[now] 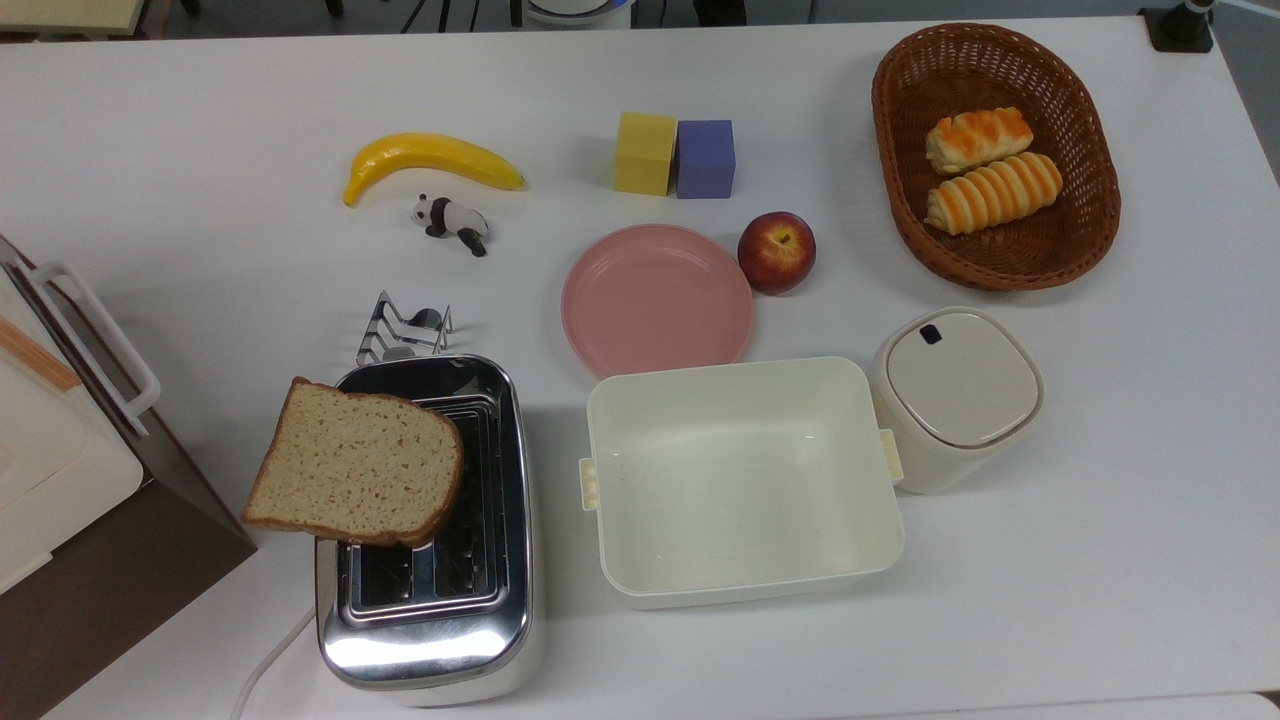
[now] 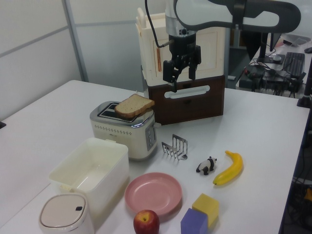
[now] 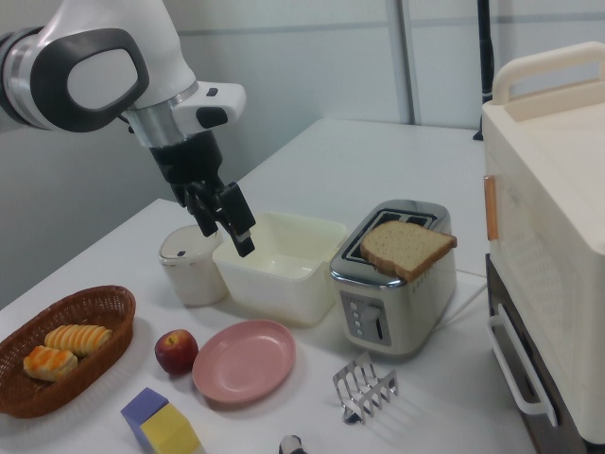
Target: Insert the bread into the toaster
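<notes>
We see the bread lying flat on the toaster, not in a slot, while our gripper hangs open and empty at twelve o'clock above.
</notes>
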